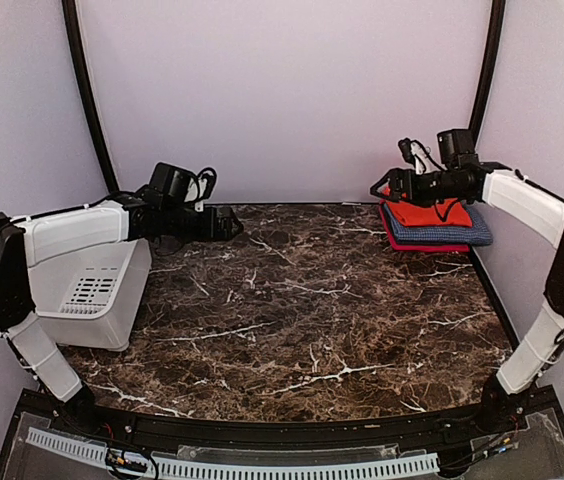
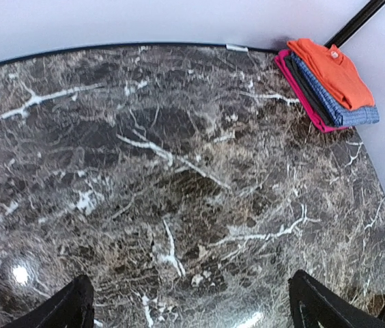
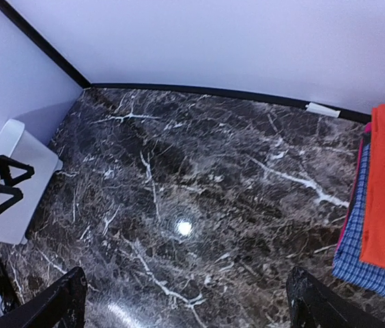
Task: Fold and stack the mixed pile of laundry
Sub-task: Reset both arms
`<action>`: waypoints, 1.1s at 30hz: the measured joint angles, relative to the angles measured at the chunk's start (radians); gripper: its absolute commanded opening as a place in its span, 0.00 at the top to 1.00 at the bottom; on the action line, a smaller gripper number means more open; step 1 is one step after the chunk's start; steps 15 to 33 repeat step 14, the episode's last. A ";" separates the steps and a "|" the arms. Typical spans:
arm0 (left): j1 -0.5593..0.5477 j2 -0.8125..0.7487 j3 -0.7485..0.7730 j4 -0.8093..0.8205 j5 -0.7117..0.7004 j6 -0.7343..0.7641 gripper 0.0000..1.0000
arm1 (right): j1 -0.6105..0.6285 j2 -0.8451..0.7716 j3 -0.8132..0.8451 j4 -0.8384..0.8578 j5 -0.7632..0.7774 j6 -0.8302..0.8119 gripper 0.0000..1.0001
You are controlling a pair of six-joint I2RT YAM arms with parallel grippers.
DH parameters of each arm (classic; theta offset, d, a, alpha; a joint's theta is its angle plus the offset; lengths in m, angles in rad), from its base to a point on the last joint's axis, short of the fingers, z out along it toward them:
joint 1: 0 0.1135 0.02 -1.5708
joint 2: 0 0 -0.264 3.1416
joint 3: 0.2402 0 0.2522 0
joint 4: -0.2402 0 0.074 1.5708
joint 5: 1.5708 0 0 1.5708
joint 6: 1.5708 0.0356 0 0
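Both my left gripper (image 1: pixel 227 222) and right gripper (image 1: pixel 380 187) hang with fingers spread wide, empty, above the marble table (image 1: pixel 302 320). The orange-red shirt (image 1: pixel 430 213) lies folded on the checked shirt (image 1: pixel 465 235), far right corner.

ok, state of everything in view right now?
Plain orange-red cloth shirt: folded, top of the corner stack.
Blue-and-white checked cloth shirt: folded, directly under it.
Pink cloth item: folded, bottom of stack.
White slotted plastic basket: far left, stands upright; inside hidden.
Left hand: open, empty.
Right hand: open, empty, near the stack.
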 measured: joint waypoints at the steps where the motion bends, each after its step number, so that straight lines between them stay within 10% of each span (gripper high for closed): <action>1: -0.002 -0.001 -0.017 0.009 0.009 -0.012 0.01 | 0.019 -0.035 -0.052 0.012 0.000 0.004 0.01; 14: -0.051 -0.001 -0.313 0.125 0.040 -0.125 0.01 | 0.230 -0.267 -0.602 0.216 0.046 0.109 0.01; 33: -0.051 -0.001 -0.313 0.125 0.040 -0.125 0.01 | 0.230 -0.267 -0.602 0.216 0.046 0.109 0.01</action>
